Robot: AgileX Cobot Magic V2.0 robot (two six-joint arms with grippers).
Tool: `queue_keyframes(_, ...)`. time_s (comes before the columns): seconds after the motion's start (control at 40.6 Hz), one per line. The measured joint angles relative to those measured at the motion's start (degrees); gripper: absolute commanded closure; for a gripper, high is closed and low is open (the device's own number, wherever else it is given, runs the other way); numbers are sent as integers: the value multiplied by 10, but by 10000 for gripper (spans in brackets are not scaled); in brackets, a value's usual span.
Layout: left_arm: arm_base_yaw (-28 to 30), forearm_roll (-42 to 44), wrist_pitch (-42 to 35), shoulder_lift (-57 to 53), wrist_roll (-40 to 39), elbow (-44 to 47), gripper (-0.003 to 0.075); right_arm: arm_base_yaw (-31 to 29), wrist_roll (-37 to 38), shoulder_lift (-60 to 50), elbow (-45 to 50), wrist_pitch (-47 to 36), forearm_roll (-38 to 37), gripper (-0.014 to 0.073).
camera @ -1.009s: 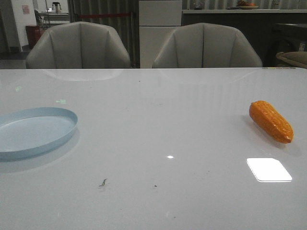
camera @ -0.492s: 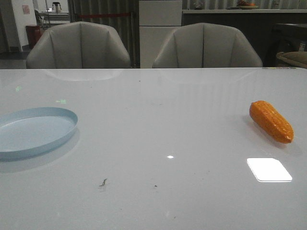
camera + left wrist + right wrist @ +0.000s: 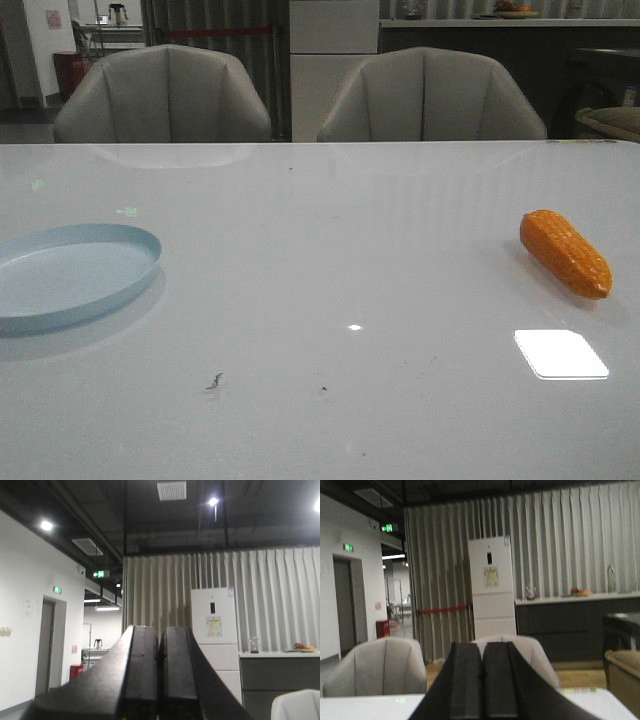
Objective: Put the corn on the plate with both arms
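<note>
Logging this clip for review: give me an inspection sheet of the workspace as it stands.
Surface: glossy white table, small dark specks near the front, bright light reflection at right.
Job's things: corn lies on the table at right; plate at left, nothing on it, far apart.
Clutter: nothing seen.
Grippers: left gripper and right gripper shut, holding nothing, raised off the table.
Cables: nothing seen.
Surroundings: two grey chairs behind the table, curtains, white cabinet.
</note>
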Motion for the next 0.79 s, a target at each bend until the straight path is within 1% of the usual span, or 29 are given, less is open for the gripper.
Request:
queue_keyframes(0.074,0,0,50,17,0,-58,626,0,0,29,-53,4,-3,556)
queue_keyframes(0.172,0,0,115,69,0,-141,626,0,0,90,-118,4,-4,556)
queue_keyframes(0.271,0,0,152,129,0,-204,626,0,0,159,-161,4,-4,556)
queue_keyframes(0.345,0,0,157,174,0,-234,626,0,0,208,-175,4,-4,556)
queue_keyframes(0.468,0,-1,160,243,0,-251,626,0,0,285,-179,13,-4,556)
queue_keyframes(0.615,0,-8,173,343,0,-239,626,0,0,378,-179,36,-5,556)
queue_keyframes(0.714,0,-39,183,432,0,-228,626,0,0,434,-179,40,-5,556)
queue_keyframes(0.788,0,-75,206,491,0,-227,626,0,0,463,-179,42,-5,554)
